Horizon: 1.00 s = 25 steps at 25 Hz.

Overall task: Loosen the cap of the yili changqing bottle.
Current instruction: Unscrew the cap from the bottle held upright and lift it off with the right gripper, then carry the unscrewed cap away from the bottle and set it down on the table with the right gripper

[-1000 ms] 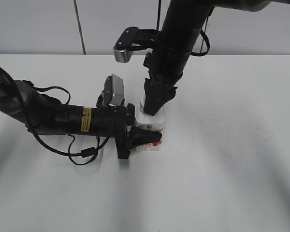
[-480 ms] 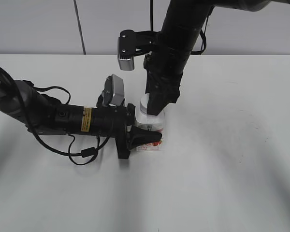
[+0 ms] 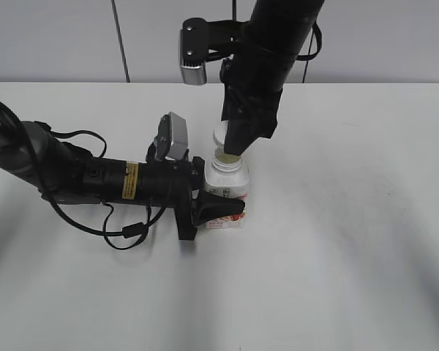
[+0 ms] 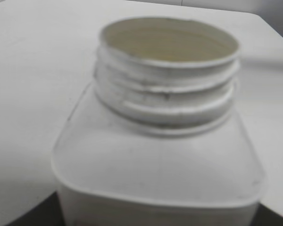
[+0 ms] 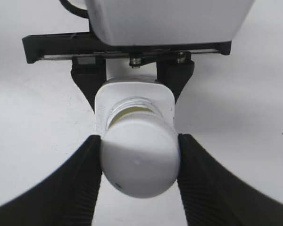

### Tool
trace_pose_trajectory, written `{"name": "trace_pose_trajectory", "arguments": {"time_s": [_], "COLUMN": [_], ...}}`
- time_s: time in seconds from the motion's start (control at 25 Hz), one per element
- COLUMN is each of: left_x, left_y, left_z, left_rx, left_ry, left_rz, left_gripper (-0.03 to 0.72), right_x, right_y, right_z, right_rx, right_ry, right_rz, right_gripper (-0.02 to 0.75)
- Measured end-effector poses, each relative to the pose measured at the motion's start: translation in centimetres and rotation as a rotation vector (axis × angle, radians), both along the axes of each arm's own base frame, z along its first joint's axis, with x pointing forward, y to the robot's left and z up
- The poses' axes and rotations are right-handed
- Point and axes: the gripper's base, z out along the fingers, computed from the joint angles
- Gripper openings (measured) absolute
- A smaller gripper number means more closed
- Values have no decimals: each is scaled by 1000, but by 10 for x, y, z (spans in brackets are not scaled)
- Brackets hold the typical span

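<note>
The yili changqing bottle (image 3: 227,191) stands upright on the white table, white with a pink-red label low on its front. My left gripper (image 3: 218,208) is shut on its lower body from the left. In the left wrist view the bottle (image 4: 155,160) fills the frame, its threaded neck bare and its mouth open. My right gripper (image 3: 233,146) is shut on the cap (image 3: 220,137) and holds it a little above the neck. In the right wrist view the cap (image 5: 139,161) sits between the two black fingers, with the open bottle (image 5: 134,106) below it.
The white table (image 3: 336,241) spreads around the bottle, with a grey wall behind it. Black cables from the left arm (image 3: 124,232) lie on the table to the left of the bottle.
My right gripper has risen with the cap in it. The cap has come off the neck and the bottle's mouth now shows open. The left arm has not moved.
</note>
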Motion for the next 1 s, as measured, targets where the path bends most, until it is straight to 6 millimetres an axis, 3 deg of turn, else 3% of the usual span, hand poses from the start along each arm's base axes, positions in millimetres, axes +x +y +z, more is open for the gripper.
{"name": "trace_pose_trajectory", "arguments": {"time_s": [0.2, 0.56, 0.72, 1.0], "left_x": [0, 0, 0, 0], "left_y": [0, 0, 0, 0], "left_z": [0, 0, 0, 0], "left_rx": [0, 0, 1, 1], "left_ry": [0, 0, 1, 1], "left_rz": [0, 0, 1, 1], "left_gripper": [366, 366, 366, 366], "right_x": [3, 18, 34, 59], "right_y": [0, -21, -51, -146], "right_z": [10, 18, 21, -6], "right_rx": [6, -66, -19, -30], "right_ry": [-7, 16, 85, 233], "right_rz": [-96, -589, -799, -1207], "right_gripper": [388, 388, 388, 388]}}
